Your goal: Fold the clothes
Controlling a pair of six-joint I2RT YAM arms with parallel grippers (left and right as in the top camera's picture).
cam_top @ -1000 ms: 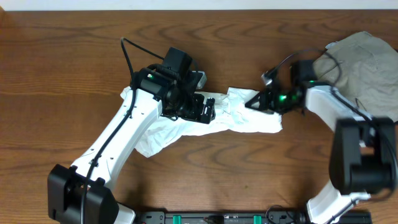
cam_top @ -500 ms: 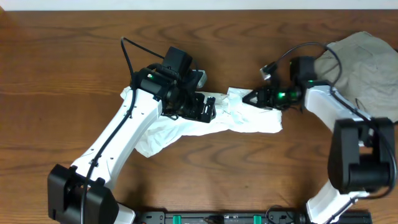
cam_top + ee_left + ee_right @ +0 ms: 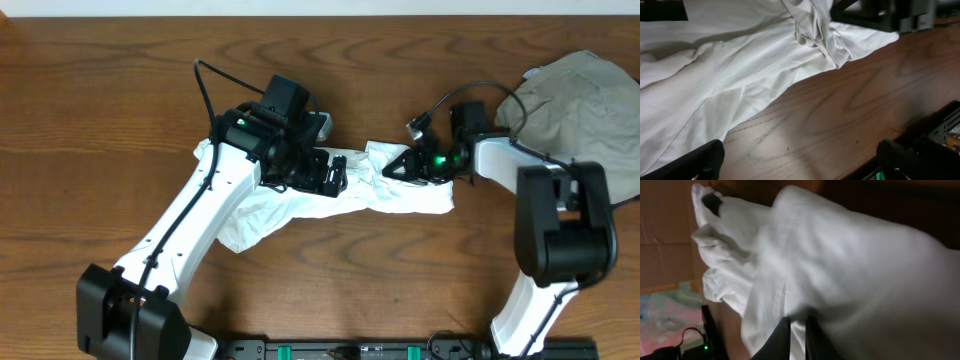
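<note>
The white T-shirt (image 3: 395, 196) lies crumpled in a long strip across the middle of the table; no lettering shows. My left gripper (image 3: 338, 172) hovers over its middle, open wide. In the left wrist view its fingers (image 3: 706, 159) frame bare wood, with the white T-shirt (image 3: 715, 65) above them and the left gripper (image 3: 805, 164) holding nothing. My right gripper (image 3: 393, 169) is at the shirt's raised right part. In the right wrist view the right gripper (image 3: 798, 336) is shut on a fold of the white T-shirt (image 3: 840, 255). A grey-beige shirt (image 3: 590, 95) lies bunched at the far right.
The wooden table (image 3: 100, 80) stretches left and toward the front. The right arm's cable (image 3: 470, 92) loops above its wrist, close to the grey-beige shirt. A black rail (image 3: 350, 350) runs along the front edge between the two arm bases.
The right arm's wrist has swung left, carrying its gripper a little further over the white shirt with the fold still pinched. The left arm has not moved.
</note>
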